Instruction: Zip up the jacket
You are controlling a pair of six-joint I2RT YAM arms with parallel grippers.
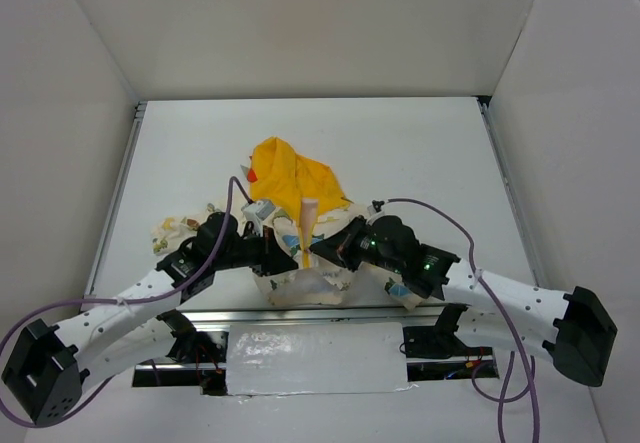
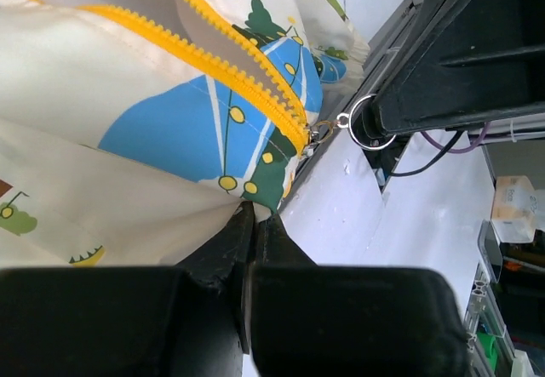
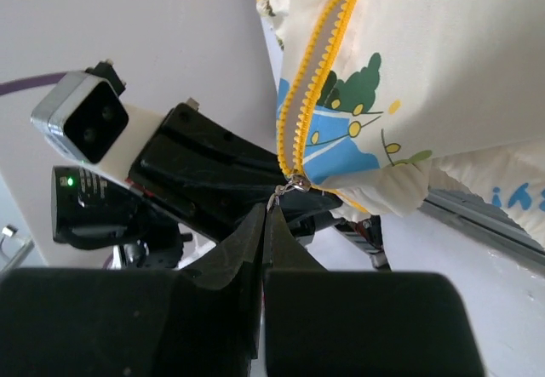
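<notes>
The jacket (image 1: 300, 208) lies bunched at the near middle of the table, its yellow hood (image 1: 285, 171) toward the back. My left gripper (image 2: 253, 213) is shut on the cream printed hem just below the zipper's bottom end. My right gripper (image 3: 270, 208) is shut on the small metal zipper pull (image 3: 278, 197), which hangs from the slider (image 3: 295, 184) at the bottom of the yellow zipper (image 3: 319, 71). The two rows of teeth (image 2: 204, 58) spread apart beyond the slider (image 2: 320, 130). In the top view the two grippers meet tip to tip, left (image 1: 283, 255) and right (image 1: 318, 249).
A pale pink strip of the jacket's inside shows through the open zipper between the arms. The metal rail of the table's front edge (image 1: 300, 315) runs just below the jacket. White walls close in the table at left, back and right.
</notes>
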